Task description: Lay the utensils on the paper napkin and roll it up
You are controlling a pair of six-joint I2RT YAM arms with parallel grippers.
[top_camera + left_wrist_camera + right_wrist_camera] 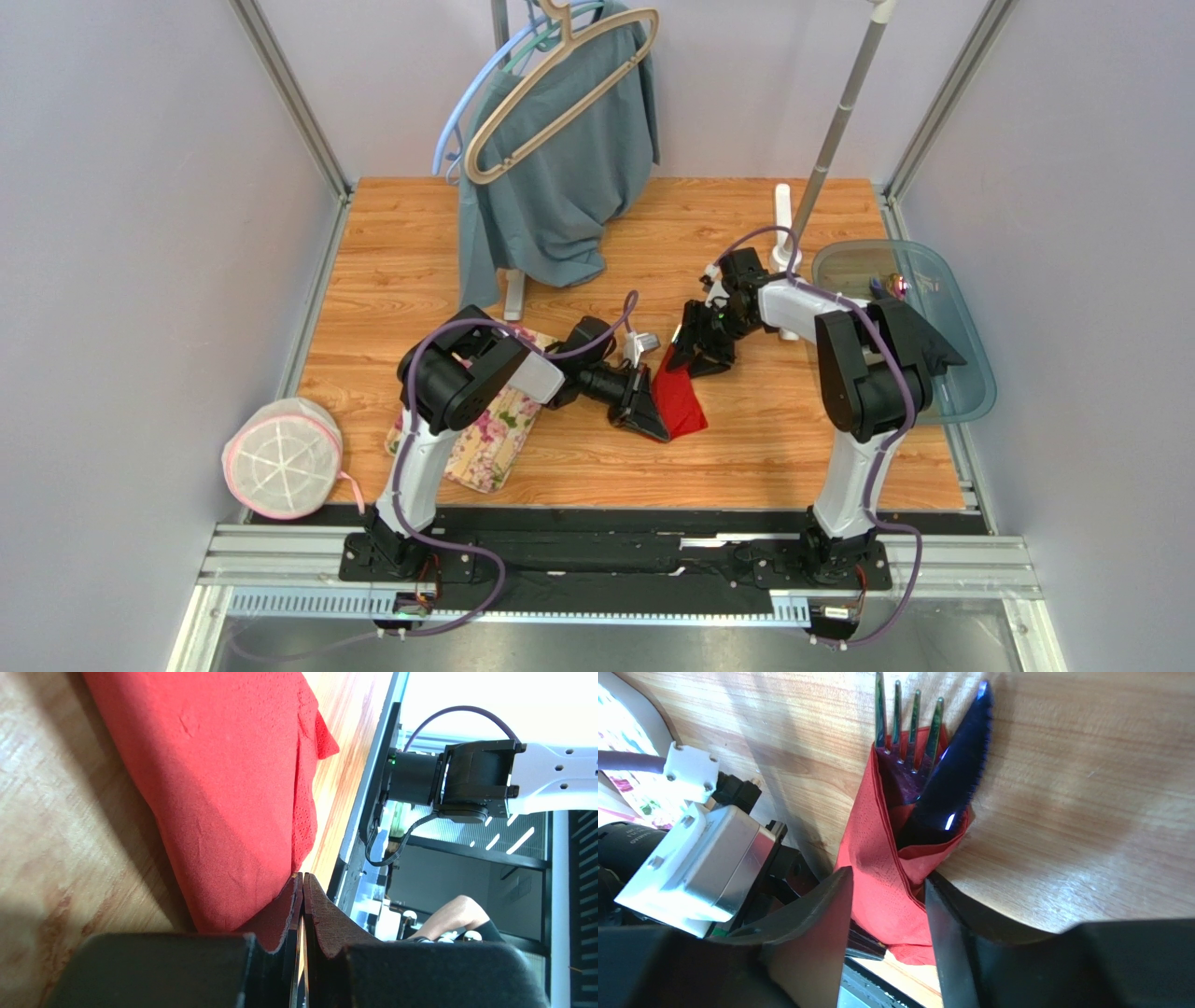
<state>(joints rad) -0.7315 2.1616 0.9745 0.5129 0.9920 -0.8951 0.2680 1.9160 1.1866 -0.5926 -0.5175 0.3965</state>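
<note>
The red paper napkin (885, 861) is wrapped round the utensils; it lies mid-table in the top view (685, 402). A green fork's tines (906, 714), a blue knife (955, 777) and a purple piece (904, 787) stick out of its far end. My right gripper (885, 913) has one finger on each side of the roll's near end and is closing on it. My left gripper (303, 889) is shut, pads together, its tips against the napkin's (224, 798) lower edge. No napkin shows between its pads. No yellow utensil is visible.
A cream floral cloth (491, 427) lies under the left arm. A grey-green garment (561, 154) and a beige hanger (561, 84) hang at the back. A clear tray (919, 350) sits at the right edge, and a white round mesh pouch (284, 458) lies off the left edge.
</note>
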